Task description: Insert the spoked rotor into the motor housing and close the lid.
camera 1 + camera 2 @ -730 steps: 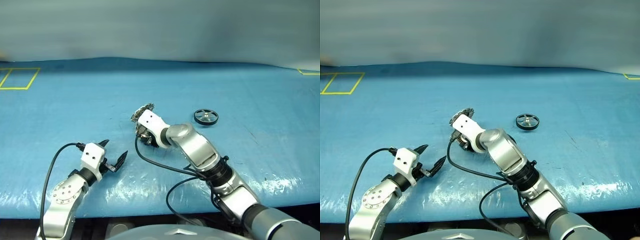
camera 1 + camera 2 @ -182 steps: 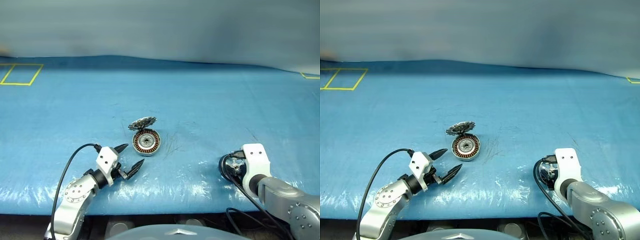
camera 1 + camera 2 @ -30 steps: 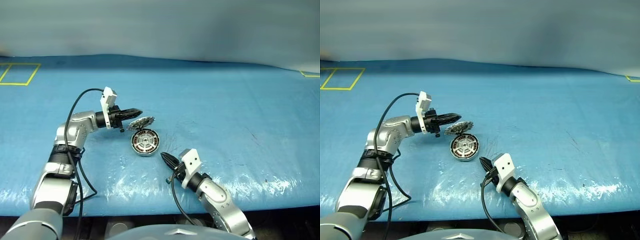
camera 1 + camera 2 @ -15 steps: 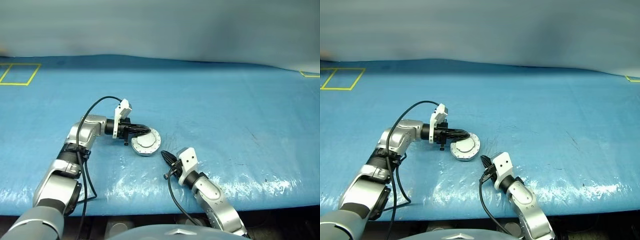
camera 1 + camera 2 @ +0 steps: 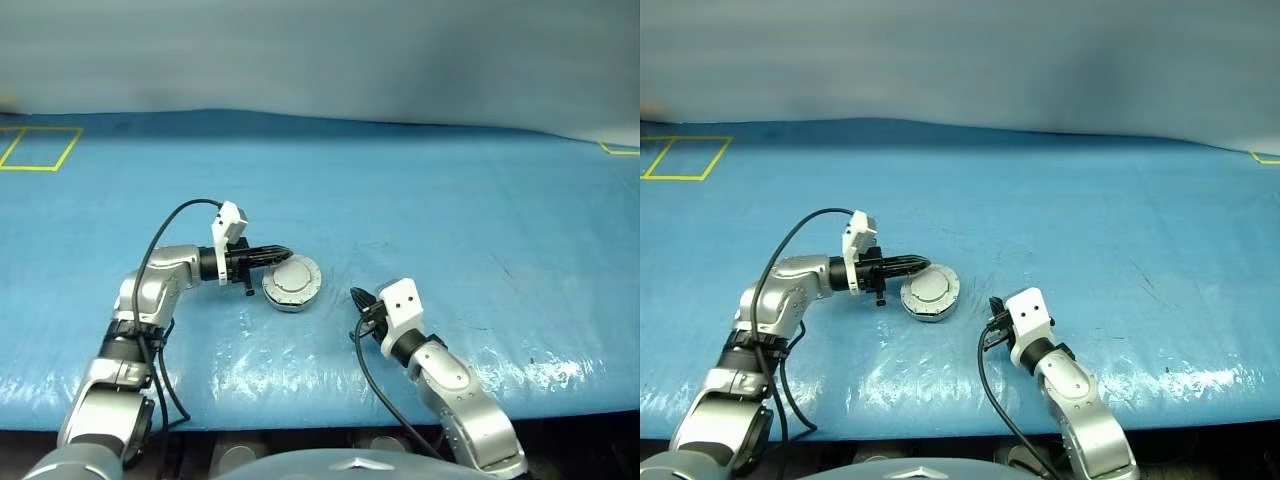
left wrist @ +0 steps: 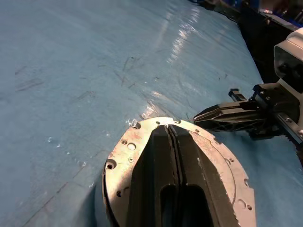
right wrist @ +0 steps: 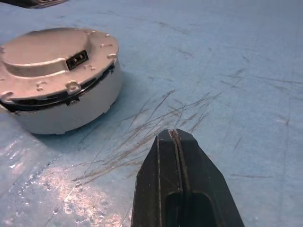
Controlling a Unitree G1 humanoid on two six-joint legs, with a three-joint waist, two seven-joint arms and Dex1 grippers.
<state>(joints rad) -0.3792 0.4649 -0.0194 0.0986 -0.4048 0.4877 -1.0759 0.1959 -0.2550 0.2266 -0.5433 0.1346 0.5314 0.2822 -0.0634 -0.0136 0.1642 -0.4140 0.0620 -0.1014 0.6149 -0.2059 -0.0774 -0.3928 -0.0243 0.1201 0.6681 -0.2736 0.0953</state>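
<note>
A: Blue table (image 5: 450, 200); how do the jaws stand?

B: Both shut, empty. Left gripper (image 5: 277, 252) rests over the lid (image 5: 292, 282), probably pressing it onto the motor housing (image 7: 71, 113); right gripper (image 5: 360, 300) waits at four o'clock.

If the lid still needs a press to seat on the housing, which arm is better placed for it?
Probably the left. The left gripper, shut, is right at the lid on the motor housing. The right gripper, also shut, is off to the side over bare mat.
</note>
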